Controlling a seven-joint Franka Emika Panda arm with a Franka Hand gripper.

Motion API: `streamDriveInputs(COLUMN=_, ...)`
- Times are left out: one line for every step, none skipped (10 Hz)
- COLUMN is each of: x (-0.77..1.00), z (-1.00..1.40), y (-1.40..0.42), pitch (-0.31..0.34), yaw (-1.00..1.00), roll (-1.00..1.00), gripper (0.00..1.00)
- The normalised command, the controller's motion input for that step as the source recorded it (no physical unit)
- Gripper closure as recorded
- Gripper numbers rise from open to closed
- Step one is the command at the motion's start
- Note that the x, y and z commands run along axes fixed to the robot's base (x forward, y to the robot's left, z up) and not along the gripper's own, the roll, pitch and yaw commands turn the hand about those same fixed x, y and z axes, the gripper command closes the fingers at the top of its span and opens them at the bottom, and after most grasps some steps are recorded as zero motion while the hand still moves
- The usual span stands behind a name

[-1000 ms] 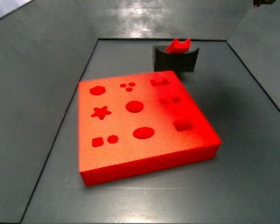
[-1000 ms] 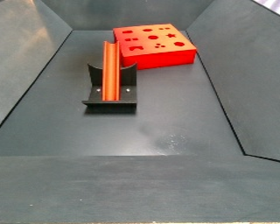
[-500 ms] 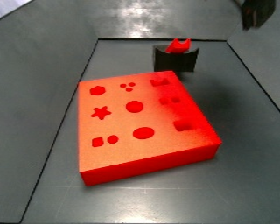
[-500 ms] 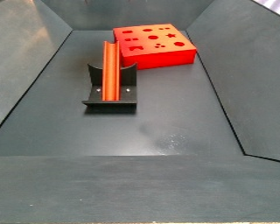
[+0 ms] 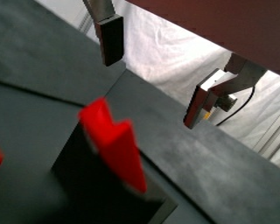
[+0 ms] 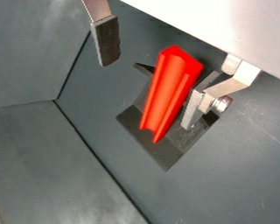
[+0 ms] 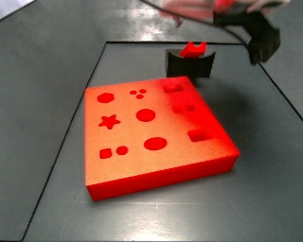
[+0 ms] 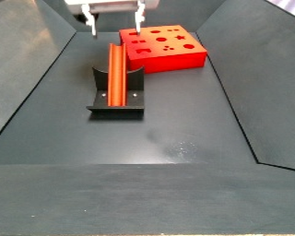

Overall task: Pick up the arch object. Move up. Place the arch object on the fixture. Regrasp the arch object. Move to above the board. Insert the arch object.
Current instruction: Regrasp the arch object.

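- the board (image 7: 151, 132) is your biggest piece: a thick orange-red square slab lying flat on the dark floor, its top cut with a star, circles, an oval and small squarish holes. in a side view (image 8: 164, 47) it sits beyond the fixture and off to one side, apart from it.
- you'll find no brand, label or writing readable on the board or on anything else.
- the fixture (image 8: 115, 96), a dark bracket on a base plate, stands on the floor near the board with a clear gap between them. in a side view (image 7: 189, 63) it shows as a dark block just past the board's far edge.
- the arch object (image 8: 115, 70) is the slim red bar lying along the fixture's hollow, its far end reaching past the fixture toward the board's side. in both wrist views (image 6: 168, 92) (image 5: 115, 145) it rests in the fixture, free of the fingers.
- the gripper (image 8: 111, 20) hangs above the far end of the arch object, over the fixture's far side. its jaws are spread wide and grip nothing: in a wrist view the fingers (image 6: 105, 38) stand on either side of the bar with space to spare.
- in a side view the gripper (image 7: 249, 33) is blurred, up beside the fixture.
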Motion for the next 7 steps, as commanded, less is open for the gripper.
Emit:
streamDriveInputs(x=0.12, z=-1.00, y=0.01, pitch=-0.073, yaw=0.00, roll=0.07, gripper=0.00)
streamDriveInputs(x=0.12, z=-0.86, y=0.01, pitch=-0.057, yaw=-0.01, roll=0.07, gripper=0.00)
streamDriveInputs(x=0.10, z=-0.64, y=0.00, pitch=-0.032, yaw=-0.02, roll=0.07, gripper=0.00)
streamDriveInputs(x=0.09, z=-0.54, y=0.00, pitch=-0.022, yaw=-0.02, roll=0.07, gripper=0.00)
streamDriveInputs(x=0.08, z=-0.33, y=0.00, pitch=-0.006, yaw=-0.01, roll=0.07, gripper=0.00)
streamDriveInputs(x=0.08, z=-0.18, y=-0.01, pitch=0.007, yaw=0.00, roll=0.06, gripper=0.00)
streamDriveInputs(x=0.00, z=0.00, y=0.00, pitch=0.000, yaw=0.00, roll=0.00, gripper=1.00)
